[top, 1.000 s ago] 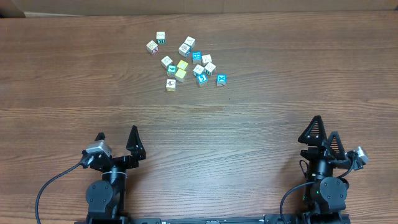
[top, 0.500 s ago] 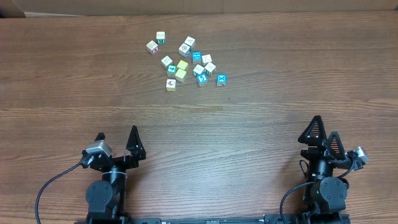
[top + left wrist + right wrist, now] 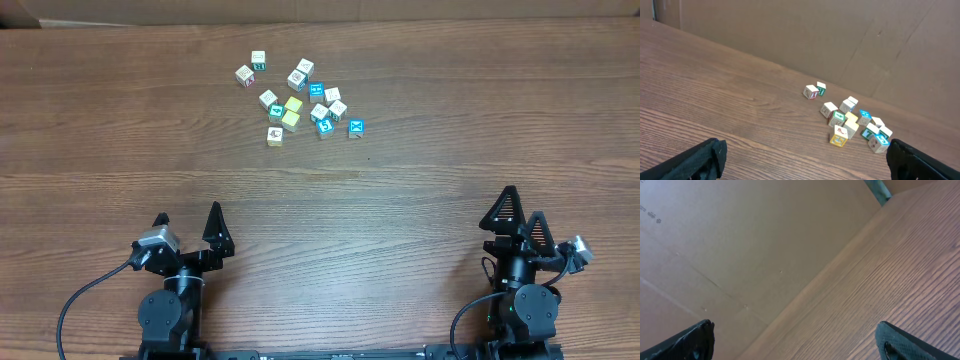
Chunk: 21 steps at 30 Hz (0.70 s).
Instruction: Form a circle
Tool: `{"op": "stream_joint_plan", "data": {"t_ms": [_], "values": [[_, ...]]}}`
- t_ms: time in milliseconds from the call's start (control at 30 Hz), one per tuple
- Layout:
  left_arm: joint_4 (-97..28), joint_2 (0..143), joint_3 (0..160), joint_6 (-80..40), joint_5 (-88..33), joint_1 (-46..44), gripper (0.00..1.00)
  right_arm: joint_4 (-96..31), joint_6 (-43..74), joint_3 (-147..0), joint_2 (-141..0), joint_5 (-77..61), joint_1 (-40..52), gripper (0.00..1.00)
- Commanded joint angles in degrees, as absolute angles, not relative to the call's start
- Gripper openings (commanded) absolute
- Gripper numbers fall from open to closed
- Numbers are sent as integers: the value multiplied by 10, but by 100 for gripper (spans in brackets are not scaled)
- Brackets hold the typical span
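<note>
Left gripper [image 3: 187, 216]: jaws wide apart and empty, parked at your near edge of the table [image 3: 450, 130].
Right gripper [image 3: 522, 208]: also spread and empty, at the near right corner.
Circle: not formed, and no ring can be made out. The cubes [image 3: 293, 104] lie in a loose scatter on the far half, left of centre and well apart from both grippers. A pair [image 3: 245, 74] sits just off the top-left of the clump.
Risk, crowding: the middle cubes touch or nearly touch. Wide jaws coming down there would likely knock neighbours, or catch two at once.
Risk, size: the cubes are tiny. An off-centre pinch could tip one or flick it away.
Risk, blind side: the right wrist view shows only the cardboard [image 3: 740, 240] and bare wood. You would steer that arm from the overhead view alone.
Risk, both arms: the clump favours the left side. If you send both in, the arms may cross.
Risk, placing: a cube set too close to one already placed could nudge it out of line.
</note>
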<state>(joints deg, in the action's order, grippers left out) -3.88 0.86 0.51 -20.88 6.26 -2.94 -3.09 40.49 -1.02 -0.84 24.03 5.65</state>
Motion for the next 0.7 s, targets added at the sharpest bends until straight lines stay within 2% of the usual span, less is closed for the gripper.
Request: {"op": "stream_joint_plan", "data": {"t_ms": [0,667], "values": [[-38,3,3,-208,64,-26,100,-31,405,-4,-2,244,54,100],[-24,3,3,-208,69,-26,100,-31,405,-4,-2,244,54,100]]}}
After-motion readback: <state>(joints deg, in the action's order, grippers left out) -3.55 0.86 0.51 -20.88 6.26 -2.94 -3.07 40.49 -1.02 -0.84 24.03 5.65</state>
